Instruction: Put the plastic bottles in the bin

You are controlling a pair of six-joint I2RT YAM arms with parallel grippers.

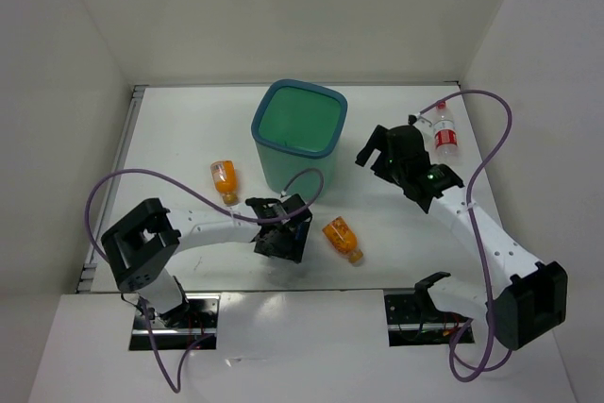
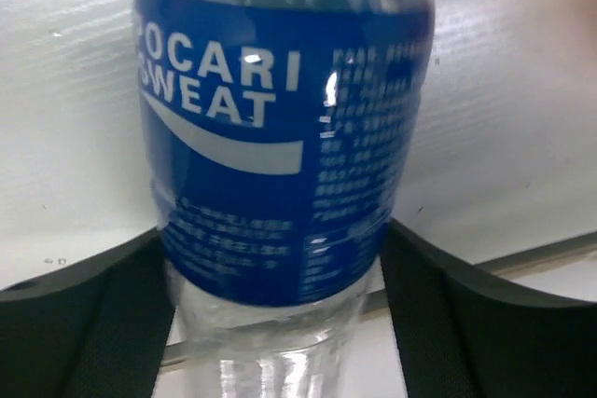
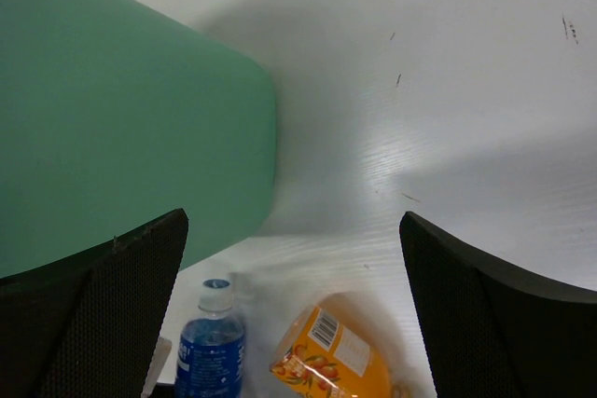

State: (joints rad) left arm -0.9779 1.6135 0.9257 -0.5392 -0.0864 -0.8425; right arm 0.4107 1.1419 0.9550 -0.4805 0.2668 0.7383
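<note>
The teal bin (image 1: 300, 129) stands at the table's middle back; its wall shows in the right wrist view (image 3: 121, 128). My left gripper (image 1: 281, 228) (image 2: 275, 258) is in front of the bin, closing on the upright clear bottle with the blue label (image 2: 280, 137). That bottle also shows in the right wrist view (image 3: 210, 356). One orange bottle (image 1: 225, 179) lies left of the bin. The other (image 1: 343, 239) (image 3: 331, 361) lies right of my left gripper. The red-label bottle (image 1: 444, 134) lies at the back right. My right gripper (image 1: 387, 153) (image 3: 291, 230) is open and empty, between the bin and the red-label bottle.
White walls close the table at the back and both sides. Purple cables (image 1: 495, 139) loop over each arm. The near table edge runs just behind the arm bases (image 1: 415, 313).
</note>
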